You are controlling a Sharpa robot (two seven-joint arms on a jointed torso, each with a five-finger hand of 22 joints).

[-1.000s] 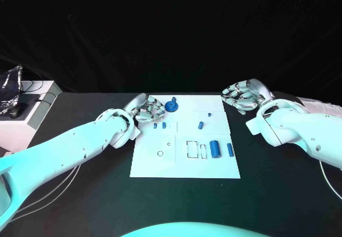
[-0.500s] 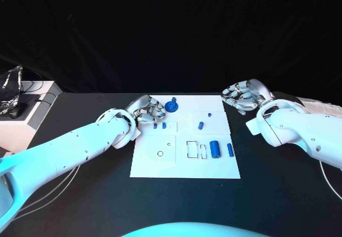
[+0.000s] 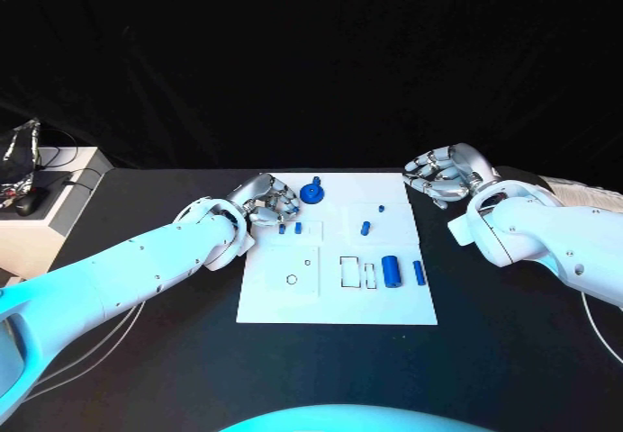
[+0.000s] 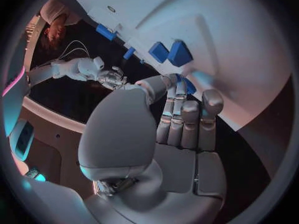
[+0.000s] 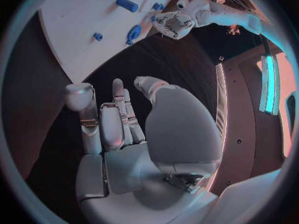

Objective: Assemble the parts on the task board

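The white task board (image 3: 273,301) lies in the middle of the black table. At its far edge a blue knob (image 3: 311,191) stands upright. My left hand (image 3: 266,200) is right beside the knob at the board's far left corner. In the left wrist view its thumb and a finger (image 4: 169,95) are near the blue knob (image 4: 187,86). Two short blue pegs (image 3: 291,229) lie just nearer than that hand. Small blue pieces (image 3: 367,228) and two blue cylinders (image 3: 391,268) lie on the board's right half. My right hand (image 3: 446,175) hovers off the board's far right corner, holding nothing.
A white box (image 3: 46,211) with cables stands at the table's left edge. Outlined slots (image 3: 352,271) and small holes (image 3: 293,280) mark the board's near half. Bare black table surrounds the board.
My left hand has shifted very slightly. The right hand has barely moved.
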